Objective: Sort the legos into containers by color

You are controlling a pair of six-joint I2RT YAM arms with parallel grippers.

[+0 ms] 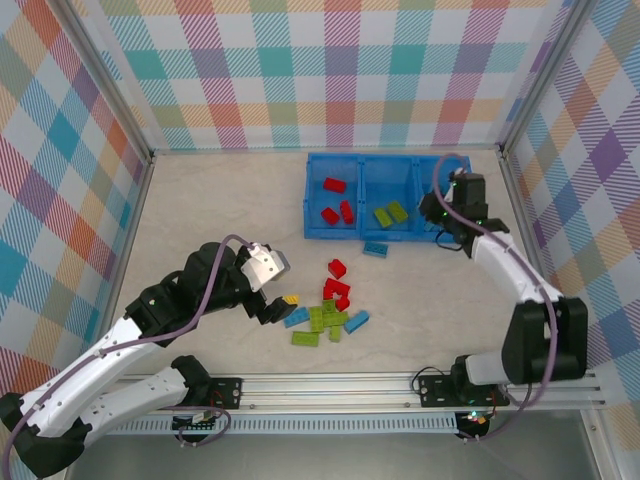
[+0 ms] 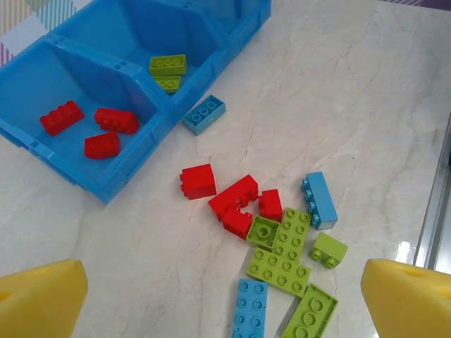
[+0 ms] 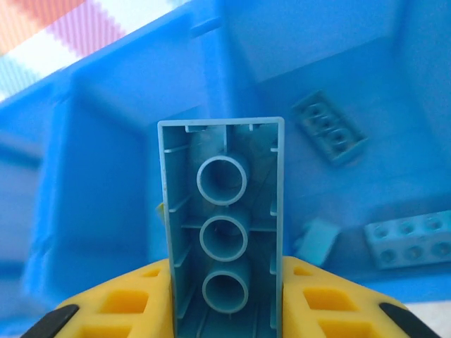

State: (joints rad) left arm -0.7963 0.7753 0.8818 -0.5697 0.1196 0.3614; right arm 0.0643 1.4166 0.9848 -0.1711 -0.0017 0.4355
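The left claw (image 2: 225,299) shows just two yellow fingertips (image 2: 42,299), cut off at the lower corners and spread wide with nothing between them. Just ahead of it on the desk (image 2: 366,84) lies a loose pile of legos (image 2: 275,225) — red, lime green and light blue studded bricks, several touching. Further ahead, the blue tray (image 2: 127,165) holds three red bricks (image 2: 99,130) in one compartment and green bricks (image 2: 168,65) in the next.

The right claw (image 3: 225,296) grips a light blue brick (image 3: 224,211) with its hollow underside facing the camera, above blurred blue bricks (image 3: 328,127) in the tray's end compartment. Seen from above, the right arm (image 1: 505,265) reaches forward — its wrist hides the fingers.
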